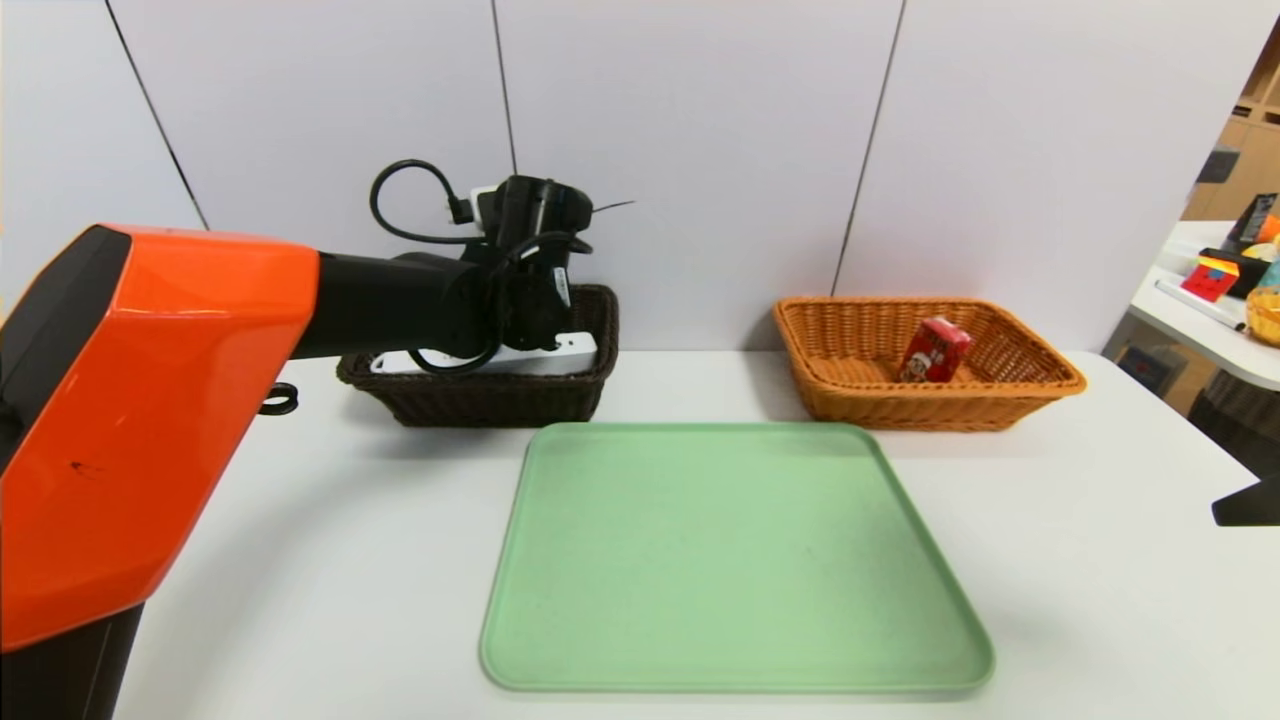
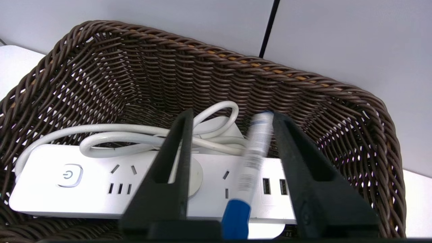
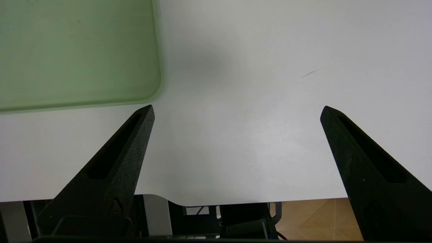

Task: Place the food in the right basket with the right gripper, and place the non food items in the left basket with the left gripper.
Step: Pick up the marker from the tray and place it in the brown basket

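Nearest me: green tray [image 1: 735, 560], bare; my right gripper [image 3: 236, 111] parked over the table edge, jaws spread wide, nothing in them. Beyond: my left gripper [image 2: 233, 116] inside the dark brown basket [image 2: 111, 64], jaws parted, blue-capped marker [image 2: 251, 162] loose between them above the power strip [image 2: 98, 190]. Risk: marker snagging as I withdraw. Farthest: red drink carton [image 1: 935, 350] in the orange basket [image 1: 1040, 385].
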Motion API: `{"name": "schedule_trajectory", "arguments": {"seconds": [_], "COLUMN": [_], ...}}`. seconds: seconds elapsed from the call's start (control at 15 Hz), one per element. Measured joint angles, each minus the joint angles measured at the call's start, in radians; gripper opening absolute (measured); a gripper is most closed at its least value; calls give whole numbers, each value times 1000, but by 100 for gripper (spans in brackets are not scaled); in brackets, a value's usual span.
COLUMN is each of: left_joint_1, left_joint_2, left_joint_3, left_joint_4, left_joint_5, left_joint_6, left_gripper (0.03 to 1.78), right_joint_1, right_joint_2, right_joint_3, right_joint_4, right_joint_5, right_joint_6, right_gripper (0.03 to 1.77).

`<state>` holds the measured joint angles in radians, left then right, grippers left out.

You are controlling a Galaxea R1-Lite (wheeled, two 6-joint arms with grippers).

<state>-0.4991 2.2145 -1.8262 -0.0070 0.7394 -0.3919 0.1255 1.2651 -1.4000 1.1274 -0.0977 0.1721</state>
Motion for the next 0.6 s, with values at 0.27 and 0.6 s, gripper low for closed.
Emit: {"name": "schedule_trajectory", "arguments": {"seconds": [0.27,0.6], "left_joint_1": [2,2], "left_joint_2": [8,-25], "left_joint_3": [-12,-14], "left_joint_4": [4,43], "left_joint_5": [0,-3], "left_joint_6": [1,15], "left_gripper": [119,144], "right_joint_1": [0,0], "right_joint_2": [4,5], "right_joint_3": [0,1], "right_joint_4": [0,0], "right_joint_5": [0,1], "right_joint_6": [-2,2], "right_gripper": [170,170]}}
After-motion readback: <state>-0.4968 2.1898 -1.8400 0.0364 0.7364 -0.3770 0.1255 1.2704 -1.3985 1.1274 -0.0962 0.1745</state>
